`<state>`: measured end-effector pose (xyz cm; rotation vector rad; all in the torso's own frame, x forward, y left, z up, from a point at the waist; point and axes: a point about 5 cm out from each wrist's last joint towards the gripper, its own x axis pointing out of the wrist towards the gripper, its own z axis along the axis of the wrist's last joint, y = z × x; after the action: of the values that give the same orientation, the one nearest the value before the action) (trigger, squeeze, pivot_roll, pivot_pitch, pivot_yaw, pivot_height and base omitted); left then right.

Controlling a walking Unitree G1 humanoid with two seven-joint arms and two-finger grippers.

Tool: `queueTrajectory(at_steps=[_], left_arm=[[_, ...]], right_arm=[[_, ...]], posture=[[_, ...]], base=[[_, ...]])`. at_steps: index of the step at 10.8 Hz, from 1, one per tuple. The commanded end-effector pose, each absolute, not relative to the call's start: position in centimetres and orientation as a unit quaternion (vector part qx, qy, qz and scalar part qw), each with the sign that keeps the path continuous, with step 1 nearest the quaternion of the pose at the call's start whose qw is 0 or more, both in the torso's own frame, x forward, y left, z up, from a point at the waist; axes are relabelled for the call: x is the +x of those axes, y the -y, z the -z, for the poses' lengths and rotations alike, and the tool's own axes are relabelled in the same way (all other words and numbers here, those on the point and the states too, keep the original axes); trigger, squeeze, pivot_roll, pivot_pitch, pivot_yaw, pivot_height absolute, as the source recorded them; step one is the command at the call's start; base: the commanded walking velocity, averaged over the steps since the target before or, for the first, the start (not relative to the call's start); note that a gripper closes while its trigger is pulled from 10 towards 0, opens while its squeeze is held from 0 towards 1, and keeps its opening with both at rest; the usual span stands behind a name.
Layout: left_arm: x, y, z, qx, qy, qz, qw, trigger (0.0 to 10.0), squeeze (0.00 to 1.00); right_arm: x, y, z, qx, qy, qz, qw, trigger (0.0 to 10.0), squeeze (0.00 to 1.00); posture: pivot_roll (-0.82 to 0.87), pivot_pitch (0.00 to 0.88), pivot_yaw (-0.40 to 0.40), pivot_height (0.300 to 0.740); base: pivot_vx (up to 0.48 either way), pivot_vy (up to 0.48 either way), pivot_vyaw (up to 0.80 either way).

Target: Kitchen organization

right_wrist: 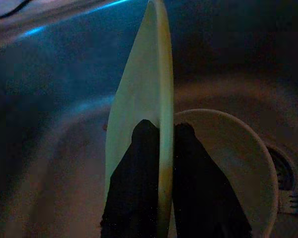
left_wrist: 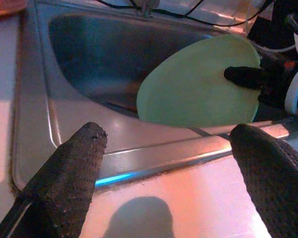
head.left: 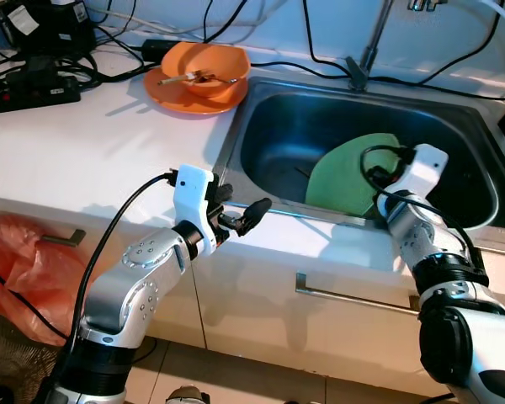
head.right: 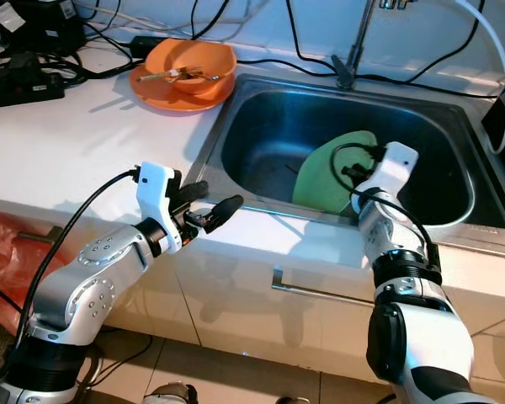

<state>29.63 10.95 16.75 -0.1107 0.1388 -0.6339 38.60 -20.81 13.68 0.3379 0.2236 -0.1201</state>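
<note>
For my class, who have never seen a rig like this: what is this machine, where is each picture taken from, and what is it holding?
It is a humanoid robot at a kitchen sink. Two pictures come from its head, looking down; two come from cameras on its wrists. The right gripper is in the sink, its fingers pinching the edge of a green plate, held on edge above a white dish. The left gripper hovers open over the counter's front edge. An orange bowl on an orange plate sits farther back.

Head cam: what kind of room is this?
Most likely a home kitchen: a steel sink set in a white counter, cabinet doors with a handle below, and an orange bowl beside the sink.
</note>
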Motion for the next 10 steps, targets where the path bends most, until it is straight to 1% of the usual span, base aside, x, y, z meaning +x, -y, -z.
queueTrajectory(at_steps=[1, 5, 7, 8, 10], left_arm=[[29.5, -10.7, -16.6, -0.043, -0.066, 0.318, 0.945, 10.0, 0.00], [30.4, -11.5, -17.2, -0.017, -0.038, 0.281, 0.959, 10.0, 0.00], [30.9, -11.9, -17.7, -0.020, -0.020, 0.260, 0.965, 10.0, 0.00], [31.1, -12.2, -18.1, -0.023, -0.009, 0.244, 0.969, 10.0, 0.00], [32.0, -13.5, -19.3, -0.036, 0.039, 0.178, 0.983, 10.0, 0.00]], right_arm=[[38.0, 20.9, -12.1, 0.151, -0.146, 0.070, 0.975, 10.0, 1.00], [38.0, 21.3, -12.1, 0.108, -0.139, 0.086, 0.981, 10.0, 1.00], [38.2, 21.1, -12.8, 0.077, -0.112, 0.077, 0.988, 10.0, 1.00], [38.3, 20.7, -13.1, 0.078, -0.103, 0.068, 0.989, 10.0, 1.00], [38.4, 18.9, -14.3, 0.057, -0.062, 0.034, 0.996, 10.0, 1.00]], posture=[[0.17, 0.076, -0.050, 0.740], [0.16, 0.075, -0.044, 0.740], [0.16, 0.074, -0.044, 0.740], [0.16, 0.074, -0.044, 0.740], [0.15, 0.065, -0.046, 0.740]], base=[[0.000, 0.000, 0.00], [0.000, 0.000, 0.00], [0.000, 0.000, 0.00], [0.000, 0.000, 0.00], [0.000, 0.000, 0.00]])
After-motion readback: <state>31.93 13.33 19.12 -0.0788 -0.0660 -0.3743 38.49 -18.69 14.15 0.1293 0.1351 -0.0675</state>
